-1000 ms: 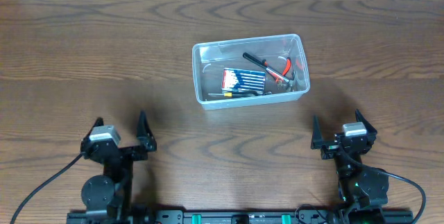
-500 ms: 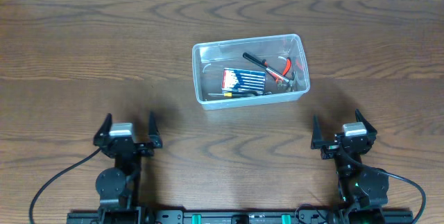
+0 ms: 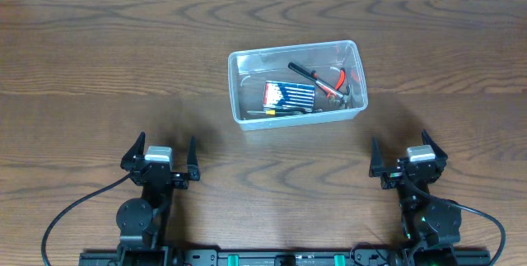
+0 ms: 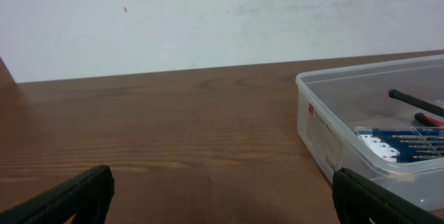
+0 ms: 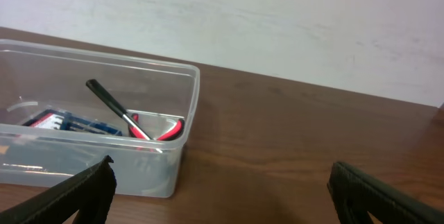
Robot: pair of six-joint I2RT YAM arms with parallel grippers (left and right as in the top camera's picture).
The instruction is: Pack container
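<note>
The clear plastic container (image 3: 356, 79) stands at the middle of the table. It holds a blue screwdriver set card (image 3: 289, 95), a black-handled tool (image 3: 303, 72) and red-handled pliers (image 3: 336, 84). It also shows at the right of the left wrist view (image 4: 326, 144) and at the left of the right wrist view (image 5: 182, 148). My left gripper (image 3: 160, 157) is open and empty near the front edge, left of the container. My right gripper (image 3: 401, 152) is open and empty near the front edge, right of the container.
The wooden table (image 3: 99, 60) spreads all round the container. A white wall (image 4: 208, 16) runs along the table's far edge. Cables trail from both arm bases at the front.
My left arm has swung to the right and now points straight ahead. The right arm and the container have not moved.
</note>
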